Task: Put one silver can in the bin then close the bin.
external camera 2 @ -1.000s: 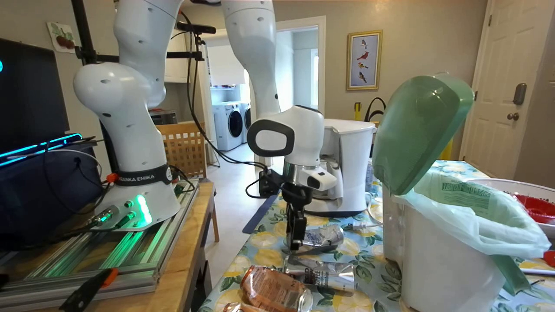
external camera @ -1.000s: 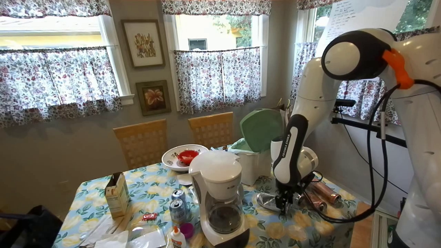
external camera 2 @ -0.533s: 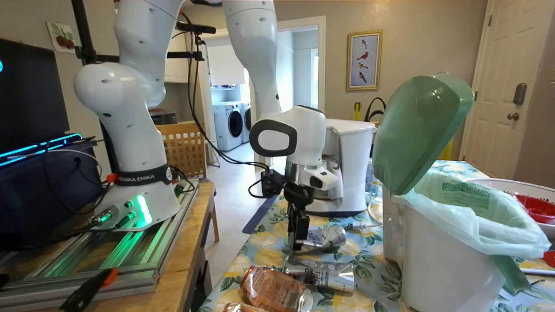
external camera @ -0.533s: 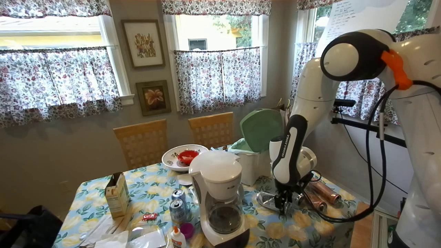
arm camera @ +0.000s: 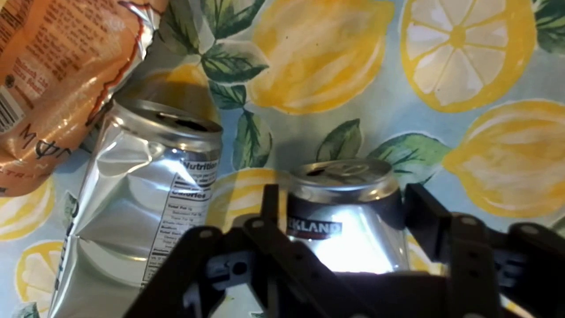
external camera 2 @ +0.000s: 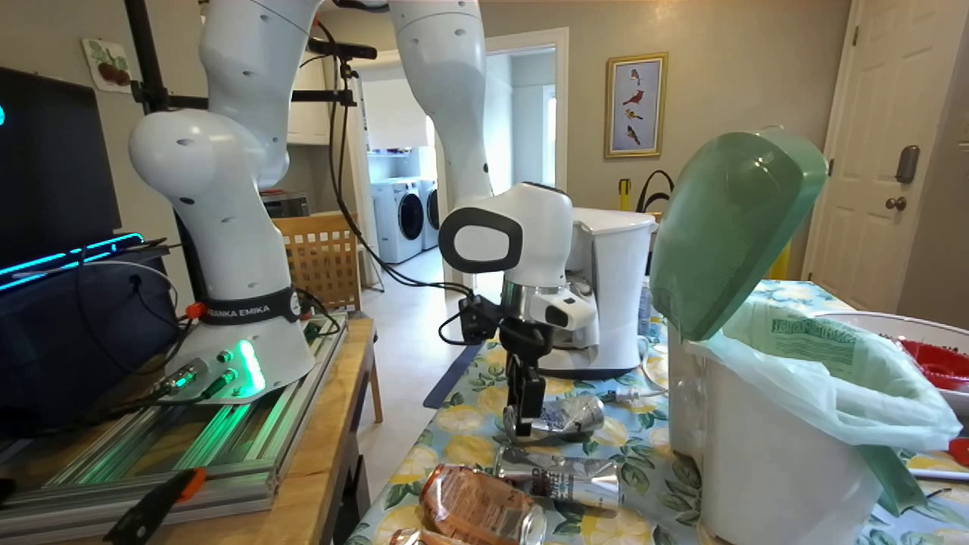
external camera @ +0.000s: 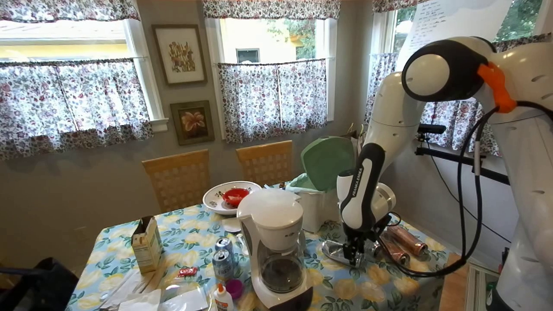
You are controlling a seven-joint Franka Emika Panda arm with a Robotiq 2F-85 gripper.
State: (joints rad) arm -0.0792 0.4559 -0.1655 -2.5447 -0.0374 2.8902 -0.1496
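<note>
Now, across the wrist view: orange can far left, dented silver can beside it, then the silver can, lying on the lemon tablecloth between the spread fingers of the gripper, a gap at its left.

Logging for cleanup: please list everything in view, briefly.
Silver cans: 2, silver, table
Bin: 1, white, green lid open, table
Orange cans: 2, orange, by silver cans
Blue cans: 2, blue-grey, by coffee maker
Coffee maker: 1, white, table
Bowl: 1, white, table
Box: 1, tan, table
Glue bottle: 1, white, table
Packet: 1, red, table
Disc: 1, purple, table
Papers: several, white, table
Chairs: 3, tan, around room
Framed pictures: 3, multicoloured, walls
Curtains: several, floral, windows
Arm: 1, white, over table
Fingers: 2, black, either side of one silver can
</note>
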